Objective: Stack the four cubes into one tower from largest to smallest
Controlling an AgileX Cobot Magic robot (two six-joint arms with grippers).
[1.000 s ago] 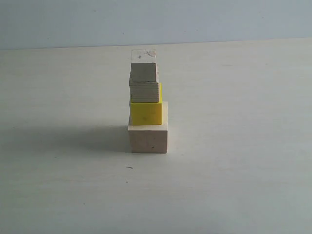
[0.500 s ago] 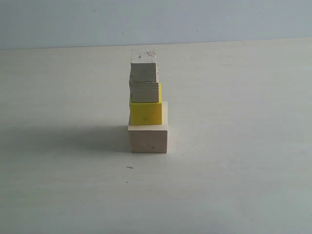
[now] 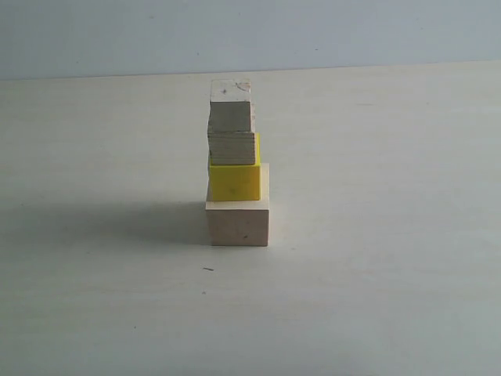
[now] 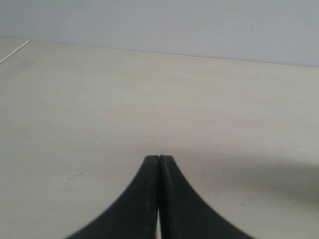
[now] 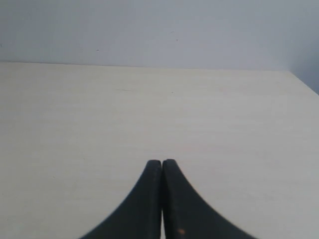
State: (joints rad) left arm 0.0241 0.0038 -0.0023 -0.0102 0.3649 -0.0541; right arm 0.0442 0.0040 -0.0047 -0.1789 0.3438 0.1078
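In the exterior view the tower stands near the table's middle. The large pale wooden cube point(image 3: 238, 222) is its base, with the yellow cube point(image 3: 234, 181) on it, the plywood cube point(image 3: 231, 147) above that, and the smallest pale cube point(image 3: 231, 106) on top. Neither arm appears in that view. My left gripper point(image 4: 159, 158) is shut with nothing between its fingers, over bare table. My right gripper point(image 5: 162, 162) is shut and empty too. No cube shows in either wrist view.
The light wooden table point(image 3: 376, 235) meets a pale grey wall at the back. The tower's shadow point(image 3: 117, 222) stretches left across the tabletop. A table corner point(image 5: 291, 74) shows in the right wrist view.
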